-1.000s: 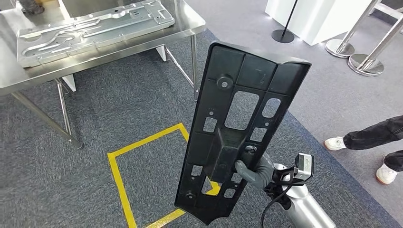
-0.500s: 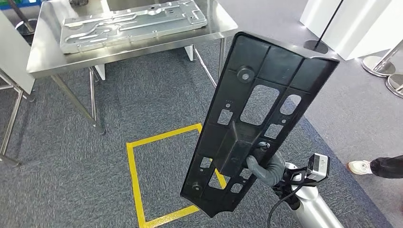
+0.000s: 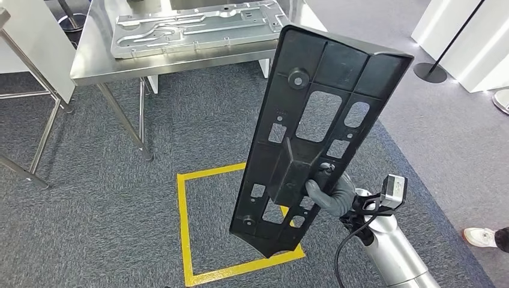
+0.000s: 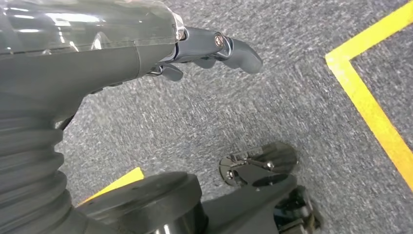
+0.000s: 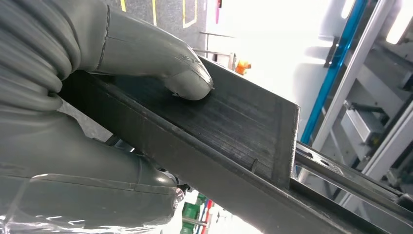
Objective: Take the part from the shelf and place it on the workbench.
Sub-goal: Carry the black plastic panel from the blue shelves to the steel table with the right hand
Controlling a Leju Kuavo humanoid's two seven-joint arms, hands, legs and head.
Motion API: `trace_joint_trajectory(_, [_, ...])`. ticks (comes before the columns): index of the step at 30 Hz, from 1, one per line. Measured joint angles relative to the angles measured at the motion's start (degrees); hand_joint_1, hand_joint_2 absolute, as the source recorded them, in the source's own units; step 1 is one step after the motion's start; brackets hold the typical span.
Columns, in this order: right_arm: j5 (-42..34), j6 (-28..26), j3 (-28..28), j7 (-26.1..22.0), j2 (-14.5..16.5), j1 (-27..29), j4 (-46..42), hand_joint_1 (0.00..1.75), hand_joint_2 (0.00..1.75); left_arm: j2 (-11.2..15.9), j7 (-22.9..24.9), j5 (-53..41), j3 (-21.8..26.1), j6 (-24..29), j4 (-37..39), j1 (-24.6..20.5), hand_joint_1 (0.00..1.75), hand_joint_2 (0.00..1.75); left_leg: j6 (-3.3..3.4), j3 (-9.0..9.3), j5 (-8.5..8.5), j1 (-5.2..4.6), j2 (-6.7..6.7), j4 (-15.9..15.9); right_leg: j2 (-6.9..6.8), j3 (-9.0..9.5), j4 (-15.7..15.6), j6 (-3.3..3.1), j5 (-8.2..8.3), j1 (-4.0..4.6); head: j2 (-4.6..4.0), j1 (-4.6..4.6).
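Black plastic, the part stood nearly upright in my right hand, gripped low on its rib; my left hand hung empty, fingers loosely apart. Workbench lay far left; I judged steady carrying, then laying it flat, wisest.

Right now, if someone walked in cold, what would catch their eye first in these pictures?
The long black panel, held upright by the right hand in the middle of the head view. Behind it, a steel table carries a flat metal plate, and a yellow square is taped on the grey carpet below.
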Motion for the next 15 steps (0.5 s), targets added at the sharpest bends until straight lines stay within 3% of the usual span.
trace_joint_trajectory(4, [-0.25,0.02,0.34,0.01,0.05,-0.60,0.48,1.75,1.75,0.03,-0.02,0.03,0.03,-0.03,0.00,0.12,0.00,1.75,-1.25,-0.50,-0.91,0.01,0.30,1.02,-0.15,0.23,-0.65,-1.20,0.17,-0.15,0.00,-0.02])
trace_joint_trajectory(5, [-0.49,0.03,0.39,0.05,0.02,-0.75,0.51,1.75,1.75,0.04,-0.02,0.02,0.03,-0.12,0.00,0.06,0.00,1.75,-1.58,-1.36,-2.14,0.07,0.61,2.99,-0.28,0.35,-0.87,-1.53,0.25,-0.28,0.00,-0.02])
trace_joint_trajectory(7, [-1.00,0.06,0.46,0.15,-0.03,-0.90,0.58,1.75,1.75,0.04,-0.09,-0.04,0.03,-0.47,0.00,0.00,0.00,1.75,-2.14,-4.62,-5.57,0.35,1.15,9.89,-0.51,0.44,-0.94,-1.92,0.21,-0.21,0.00,-0.02])
trace_joint_trajectory(9, [-1.28,0.12,0.58,0.20,-0.05,-0.89,0.77,1.75,1.75,0.04,-0.16,-0.08,0.03,-0.85,0.00,0.02,0.00,1.75,-2.49,-7.41,-7.13,0.58,1.32,15.40,-0.62,0.47,-0.92,-2.00,0.10,-0.17,0.00,-0.02])
trace_joint_trajectory(10, [-1.37,0.16,0.68,0.20,-0.05,-0.88,0.88,1.75,1.75,0.05,-0.17,-0.07,0.03,-0.95,0.00,0.03,0.00,1.75,-2.57,-7.45,-6.37,0.65,1.41,15.33,-0.64,0.54,-0.91,-1.98,0.04,-0.19,0.00,-0.02])
trace_joint_trajectory(11, [-1.45,0.18,0.78,0.20,-0.05,-0.90,0.95,1.75,1.75,0.08,-0.17,-0.03,0.03,-1.01,0.00,0.02,0.00,1.75,-2.56,-6.39,-4.69,0.71,1.52,13.04,-0.64,0.67,-0.90,-1.91,-0.03,-0.22,0.00,-0.02])
trace_joint_trajectory(13, [-1.59,0.20,0.92,0.20,-0.05,-1.08,1.02,1.75,1.75,0.13,-0.20,0.08,0.04,-1.02,0.00,-0.05,0.00,1.75,-2.23,-2.49,-1.14,0.67,1.75,5.13,-0.63,1.04,-0.85,-1.56,-0.27,-0.17,0.00,-0.02])
trace_joint_trajectory(15, [-1.69,0.20,1.04,0.19,-0.05,-1.35,1.08,1.75,1.75,0.15,-0.23,0.13,0.04,-1.02,0.00,-0.13,0.00,1.75,-1.63,-0.12,0.03,0.47,1.80,0.26,-0.60,1.20,-0.84,-0.97,-0.44,-0.01,0.00,-0.02])
